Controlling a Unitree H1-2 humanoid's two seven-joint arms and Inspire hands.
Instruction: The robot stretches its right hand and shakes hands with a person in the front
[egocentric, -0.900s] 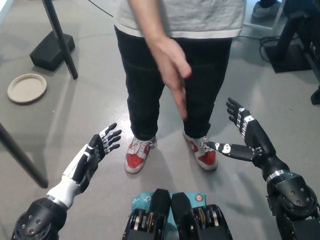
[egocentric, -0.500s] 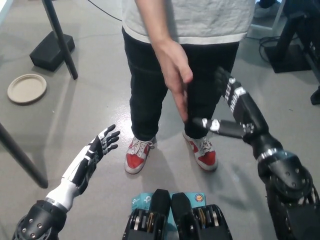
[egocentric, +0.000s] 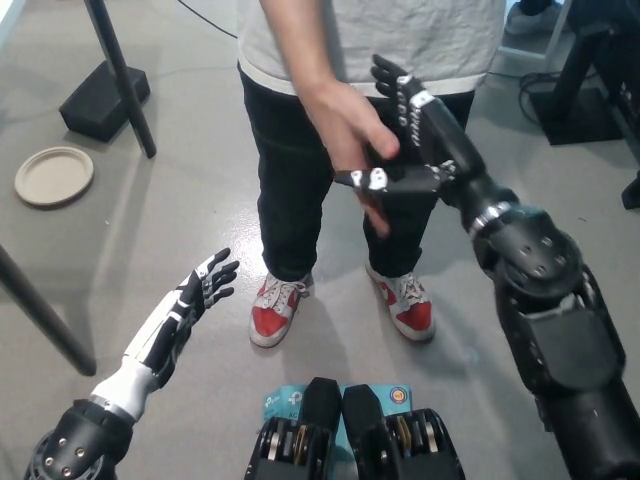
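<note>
A grey floor (egocentric: 150, 220) fills the view. A person (egocentric: 370, 60) in a light grey shirt and dark trousers stands in front, on red-and-white shoes (egocentric: 275, 310). The black right arm (egocentric: 540, 290) rises from the lower right toward this person. The right robot hand (egocentric: 405, 135) is at the level of the person's waist, its fingers apart and upright, with one finger pointing left across the person's hand (egocentric: 350, 130). That hand hangs palm inward with fingers pointing down, and the two are touching or nearly so; the robot hand is not closed around it. The white left robot hand (egocentric: 195, 295) rests low at the left, fingers spread and holding nothing, near the person's shoe. At far left a round paper plate (egocentric: 54, 176) lies on the floor, beside a black stand base (egocentric: 103, 100).
</note>
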